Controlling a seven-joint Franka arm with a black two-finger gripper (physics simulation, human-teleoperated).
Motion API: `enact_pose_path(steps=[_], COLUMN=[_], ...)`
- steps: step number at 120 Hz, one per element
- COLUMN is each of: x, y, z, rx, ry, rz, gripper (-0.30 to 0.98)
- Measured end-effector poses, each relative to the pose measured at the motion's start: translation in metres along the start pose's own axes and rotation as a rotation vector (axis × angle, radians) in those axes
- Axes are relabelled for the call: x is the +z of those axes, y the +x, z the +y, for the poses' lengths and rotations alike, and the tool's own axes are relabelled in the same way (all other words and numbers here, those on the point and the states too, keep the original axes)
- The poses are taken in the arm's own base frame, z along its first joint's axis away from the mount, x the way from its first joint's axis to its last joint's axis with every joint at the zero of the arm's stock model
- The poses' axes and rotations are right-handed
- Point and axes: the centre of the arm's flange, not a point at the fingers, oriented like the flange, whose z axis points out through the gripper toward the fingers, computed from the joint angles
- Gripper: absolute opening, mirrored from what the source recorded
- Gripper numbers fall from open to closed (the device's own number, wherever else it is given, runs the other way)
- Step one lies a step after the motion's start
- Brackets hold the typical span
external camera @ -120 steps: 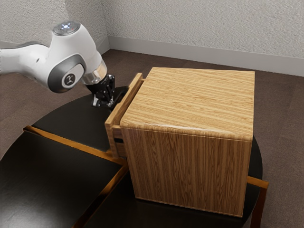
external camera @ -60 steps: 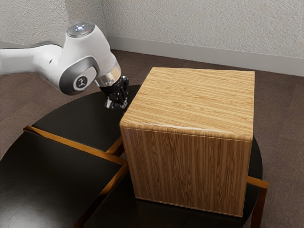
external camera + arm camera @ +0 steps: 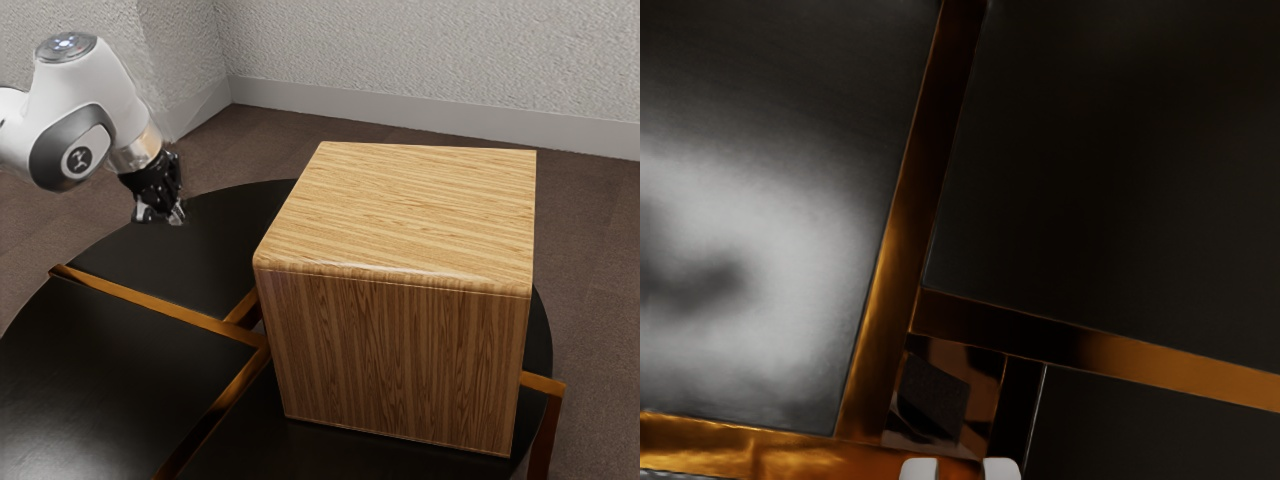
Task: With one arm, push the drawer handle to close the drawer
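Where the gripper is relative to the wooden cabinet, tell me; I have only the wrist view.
Observer: The gripper is apart from the cabinet, off toward the exterior view's left, with black tabletop between them.
Operator: Report on the drawer.
Observer: Nothing juts out from the cabinet's side facing the gripper, so the drawer looks closed, though its front faces away from the exterior camera and I can't confirm a tiny gap.

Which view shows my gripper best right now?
The exterior view: it shows the gripper from the side, over the black table and apart from the wooden cabinet. The wrist view shows its two pale fingertips at the lower edge, a gap between them.
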Motion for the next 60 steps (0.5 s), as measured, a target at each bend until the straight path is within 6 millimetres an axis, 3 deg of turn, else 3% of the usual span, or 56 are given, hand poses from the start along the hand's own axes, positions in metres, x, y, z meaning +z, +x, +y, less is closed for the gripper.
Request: enact_pose_path(steps=[10,17,29,60], x=[-0.009,-0.033,-0.058,-0.063], y=[0.025,0.031,0.034,0.054], z=[0.005,0.017,0.02,0.004], rx=[-0.032,-0.031,-0.022,0.002], ry=[0.047,0.058,0.111,0.264], rz=[-0.011,-0.02,-0.052,-0.076], gripper=[0.24,0.35,0.48,0.62])
